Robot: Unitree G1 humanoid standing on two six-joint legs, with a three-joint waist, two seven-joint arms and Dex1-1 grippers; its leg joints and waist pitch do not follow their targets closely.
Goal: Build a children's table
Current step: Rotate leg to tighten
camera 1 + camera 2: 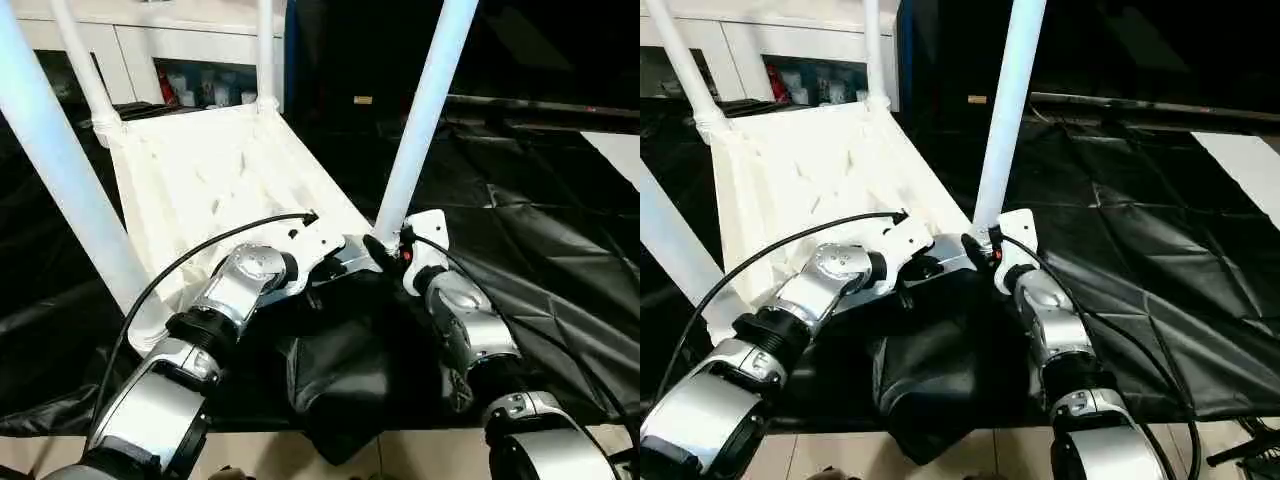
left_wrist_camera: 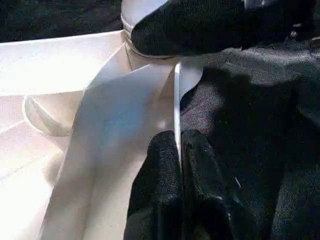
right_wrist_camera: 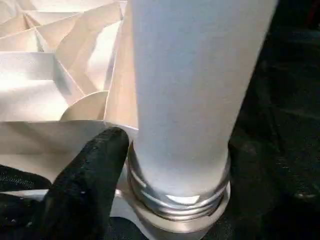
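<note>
The children's table lies upside down on a black sheet. Its white ribbed underside (image 1: 200, 170) faces up, and four white tubular legs stand in the corner sockets: two far ones (image 1: 85, 70) (image 1: 265, 50), a near left one (image 1: 50, 160) and a near right one (image 1: 425, 110). My left gripper (image 2: 178, 137) is shut on the tabletop's thin near rim (image 2: 176, 100), close to the near right corner. My right gripper (image 1: 392, 248) sits at the foot of the near right leg (image 3: 190, 90), right by its threaded collar (image 3: 175, 200) at the socket.
The black sheet (image 1: 540, 230) covers a table top and bunches up in front of me (image 1: 340, 380). A white cabinet (image 1: 150, 40) with small bottles stands at the back left. A flat white board (image 1: 620, 150) lies at the right edge, in front of a dark bar (image 1: 540, 105).
</note>
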